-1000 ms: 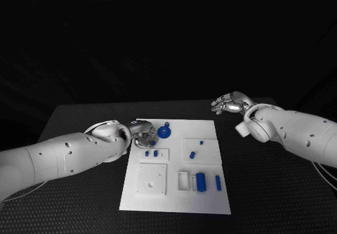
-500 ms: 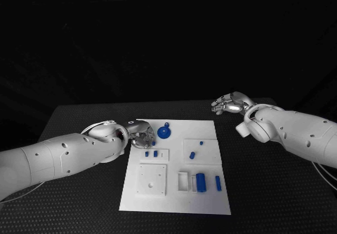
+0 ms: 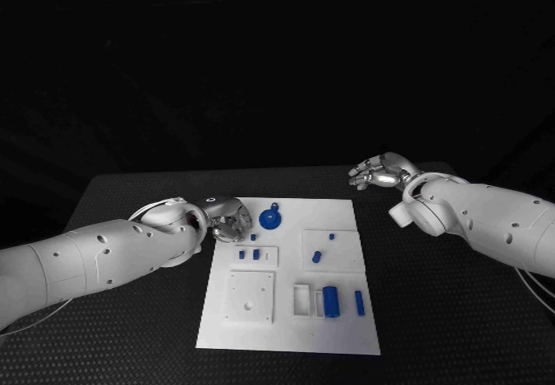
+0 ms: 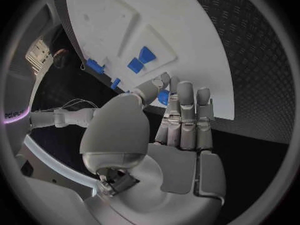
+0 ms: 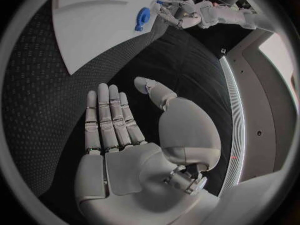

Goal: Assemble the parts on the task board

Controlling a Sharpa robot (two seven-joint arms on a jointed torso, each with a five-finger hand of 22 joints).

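Observation:
The white task board lies mid-table. My left hand hovers at the board's far left corner, fingers fairly straight and close together. A small blue peg stands on the board just off its fingertips, and it shows beside the thumb tip. A round blue part lies right of the hand. Two blue pegs stand in a small white plate. My right hand hangs open past the board's far right corner, over black table, palm bare.
More blue parts sit on the board: a short peg, a slanted one, a thick cylinder and a thin bar. A white square plate lies at the near left. Black table surrounds the board.
My left hand has drawn back a little toward the far left, off the small blue peg, which stays in place. The right hand has barely moved.

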